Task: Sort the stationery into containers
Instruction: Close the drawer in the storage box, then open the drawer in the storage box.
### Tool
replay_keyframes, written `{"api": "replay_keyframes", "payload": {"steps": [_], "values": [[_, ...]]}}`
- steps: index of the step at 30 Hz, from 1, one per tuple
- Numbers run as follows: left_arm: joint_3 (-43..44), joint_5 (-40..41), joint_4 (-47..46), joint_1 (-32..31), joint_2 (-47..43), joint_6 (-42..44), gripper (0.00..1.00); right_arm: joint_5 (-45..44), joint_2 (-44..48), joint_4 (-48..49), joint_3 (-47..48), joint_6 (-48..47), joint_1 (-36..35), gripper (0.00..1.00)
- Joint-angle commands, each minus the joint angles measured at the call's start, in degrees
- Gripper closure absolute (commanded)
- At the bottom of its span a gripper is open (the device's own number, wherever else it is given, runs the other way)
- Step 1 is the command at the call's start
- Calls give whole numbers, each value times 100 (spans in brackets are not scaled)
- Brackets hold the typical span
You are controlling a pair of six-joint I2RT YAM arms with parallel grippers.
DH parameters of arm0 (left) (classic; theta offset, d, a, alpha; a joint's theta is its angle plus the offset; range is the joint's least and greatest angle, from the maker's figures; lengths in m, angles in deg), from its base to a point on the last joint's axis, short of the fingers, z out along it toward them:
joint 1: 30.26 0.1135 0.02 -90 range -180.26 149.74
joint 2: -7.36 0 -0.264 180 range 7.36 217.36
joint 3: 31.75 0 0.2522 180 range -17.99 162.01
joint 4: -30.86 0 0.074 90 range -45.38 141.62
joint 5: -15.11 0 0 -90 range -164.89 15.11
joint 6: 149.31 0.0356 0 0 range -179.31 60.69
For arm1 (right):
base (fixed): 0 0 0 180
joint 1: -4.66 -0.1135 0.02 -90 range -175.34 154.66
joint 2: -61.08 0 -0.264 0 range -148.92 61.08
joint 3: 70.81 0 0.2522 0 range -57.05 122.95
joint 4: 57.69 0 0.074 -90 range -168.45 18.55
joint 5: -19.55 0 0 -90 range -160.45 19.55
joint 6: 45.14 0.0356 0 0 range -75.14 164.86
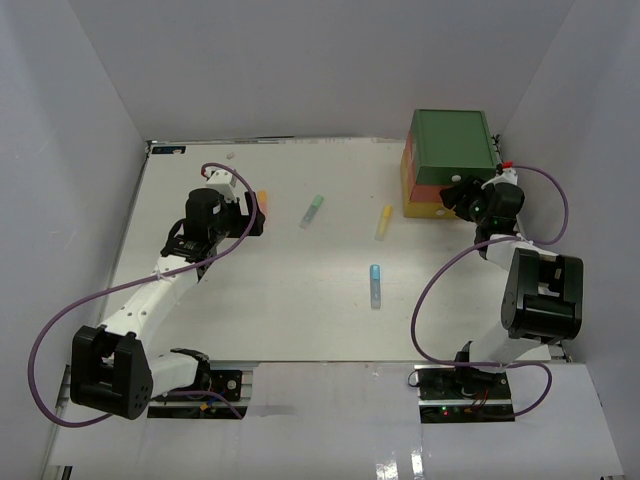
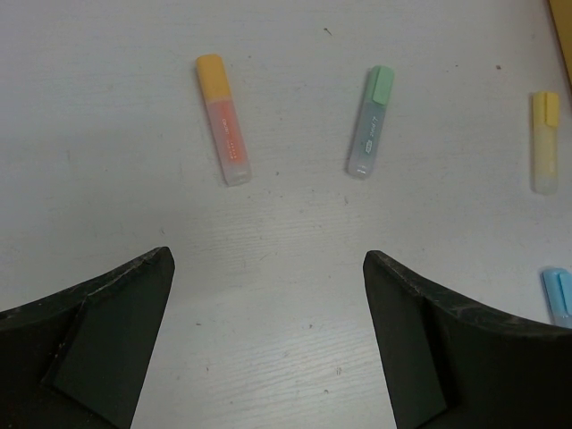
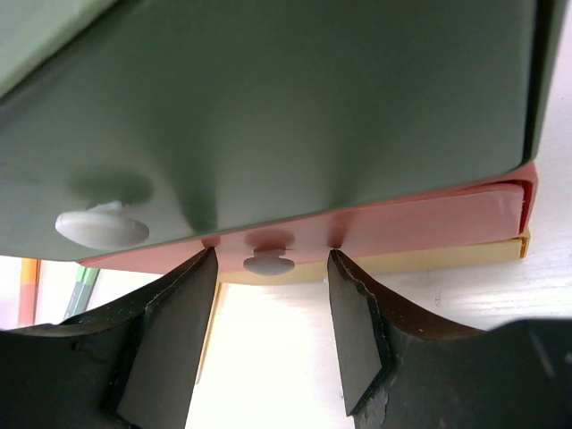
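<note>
Four highlighters lie on the white table: orange (image 2: 223, 119), green (image 2: 371, 121), yellow (image 2: 545, 141) and blue (image 2: 559, 297). From above they are the orange (image 1: 262, 197), green (image 1: 312, 211), yellow (image 1: 384, 222) and blue (image 1: 376, 285). My left gripper (image 2: 268, 257) is open and empty, just short of the orange one. The containers stand stacked at the back right: green drawer (image 3: 268, 107) on top, orange-red drawer (image 3: 429, 219), yellow drawer (image 3: 420, 259). My right gripper (image 3: 273, 255) is open, its jaws either side of the orange-red drawer's white knob (image 3: 267, 262), apart from it.
The green drawer has its own white knob (image 3: 101, 228), up and left of my right fingers. The stack (image 1: 452, 140) sits close to the right wall and back wall. White walls enclose the table on three sides.
</note>
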Motion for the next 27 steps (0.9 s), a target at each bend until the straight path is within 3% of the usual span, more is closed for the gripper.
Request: {"api": "replay_keyframes", "payload": {"steps": [1, 6, 18, 19, 22, 25, 27], "values": [[158, -40, -19, -11, -79, 28, 2, -140, -121, 284, 292, 82, -12, 41], [158, -22, -19, -11, -88, 37, 2, -105, -60, 310, 214, 135, -12, 41], [158, -127, -19, -11, -176, 19, 2, -105, 1476, -24, -804, 73, 32, 38], [166, -136, -19, -11, -185, 10, 2, -70, 1565, -32, -902, 108, 58, 28], [158, -136, -28, -11, -220, 2, 2, 26, 1899, -15, -1270, 249, 94, 14], [158, -163, -20, -11, -264, 2, 2, 141, 2224, -33, -1543, 258, 137, 4], [158, -163, -28, -11, -273, 2, 2, 176, 2409, -59, -1641, 267, 164, 4]]}}
